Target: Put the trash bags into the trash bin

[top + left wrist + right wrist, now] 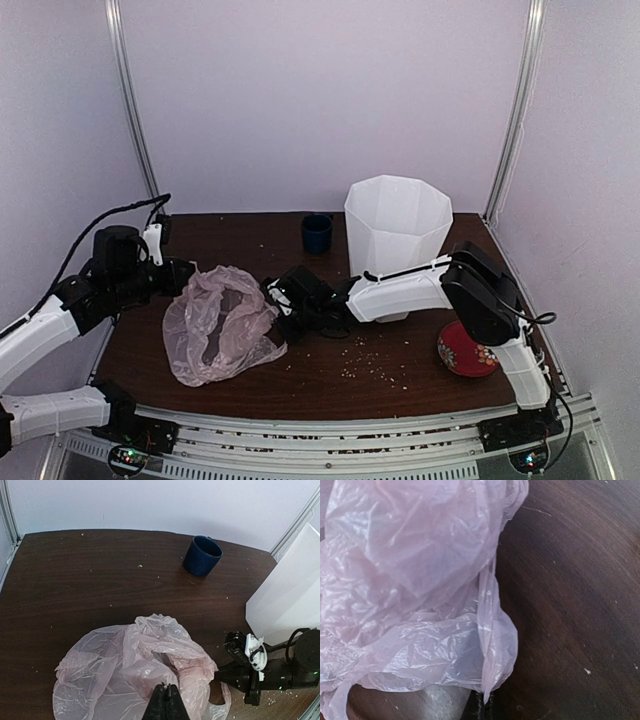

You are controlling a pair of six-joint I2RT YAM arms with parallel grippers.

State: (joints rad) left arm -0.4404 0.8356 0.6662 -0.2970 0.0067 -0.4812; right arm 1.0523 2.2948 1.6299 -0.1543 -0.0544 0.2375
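Right gripper (pixel 483 711) clamped on a fold at the right edge of the pink bag (pixel 220 325). Left gripper (pixel 166 702) jaws together at the bag's left side; grip on film unclear. Bag is crumpled, partly raised off worktop (pixel 230 240), left of white bin (pixel 397 225), apart from it.

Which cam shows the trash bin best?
Top external: trash bin shows almost whole, open rim included, base hidden behind the right arm. Left wrist catches only a slice of its white wall at frame edge; right wrist shows none.
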